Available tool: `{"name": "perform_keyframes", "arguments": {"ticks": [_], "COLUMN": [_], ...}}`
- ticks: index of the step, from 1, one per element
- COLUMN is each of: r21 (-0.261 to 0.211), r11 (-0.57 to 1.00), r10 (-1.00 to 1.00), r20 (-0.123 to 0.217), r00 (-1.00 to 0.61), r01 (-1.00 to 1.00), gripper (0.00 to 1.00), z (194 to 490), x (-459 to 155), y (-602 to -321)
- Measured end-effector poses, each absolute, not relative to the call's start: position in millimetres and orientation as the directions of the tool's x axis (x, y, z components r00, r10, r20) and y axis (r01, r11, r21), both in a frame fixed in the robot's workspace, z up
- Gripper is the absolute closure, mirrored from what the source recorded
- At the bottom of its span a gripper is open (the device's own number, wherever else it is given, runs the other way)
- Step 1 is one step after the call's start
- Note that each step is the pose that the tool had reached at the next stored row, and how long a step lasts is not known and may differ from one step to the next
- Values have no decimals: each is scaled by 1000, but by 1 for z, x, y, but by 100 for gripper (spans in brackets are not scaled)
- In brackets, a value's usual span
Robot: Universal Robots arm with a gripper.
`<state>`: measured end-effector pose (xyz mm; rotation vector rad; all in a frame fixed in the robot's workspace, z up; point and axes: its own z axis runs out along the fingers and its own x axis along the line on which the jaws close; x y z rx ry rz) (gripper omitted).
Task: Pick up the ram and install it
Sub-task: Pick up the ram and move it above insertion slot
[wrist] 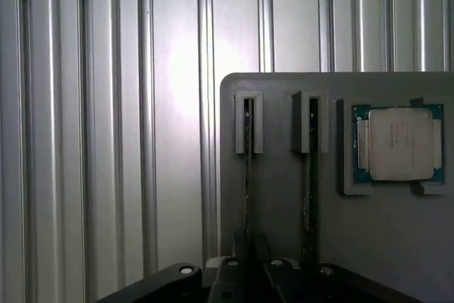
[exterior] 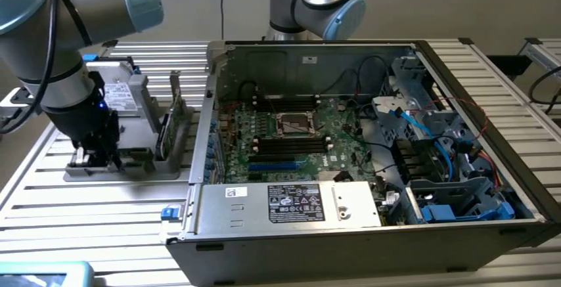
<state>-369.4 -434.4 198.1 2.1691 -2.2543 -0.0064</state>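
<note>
- Grey holder [exterior: 131,167]: the reference part. It lies flat on the slatted aluminium table [exterior: 88,208], just beside the open computer case [exterior: 351,257], on the exterior view's left of it.
- The ram [wrist: 247,175]: seen edge-on, it stands upright in one of the holder's two narrow slots, the one farther from the processor chip [wrist: 401,143].
- Second stick [wrist: 311,175]: it stands on edge in the holder's other slot, between the ram and the processor chip.
- Processor chip: square and silver, it lies flat in a recess of the holder.
- Gripper [wrist: 248,250]: it points straight down onto the holder and sits directly over the ram's upper edge. Whether it is apart or clamped on the ram cannot be told.
- Green expansion card [exterior: 173,129]: it stands upright at the side of the holder nearest the case.
- Motherboard [exterior: 290,136]: it lies inside the case, well apart from the holder.
</note>
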Motion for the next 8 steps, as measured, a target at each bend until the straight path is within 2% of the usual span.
{"name": "perform_keyframes", "arguments": {"ticks": [1, 8], "r21": [12, 12], "r11": [39, 38], "r10": [-999, -999], "r20": [7, 6], "r00": [-38, -38], "r01": [-999, -999], "gripper": [87, 87], "z": [200, 230], "x": [-369, -369], "y": [-434, -434]}}
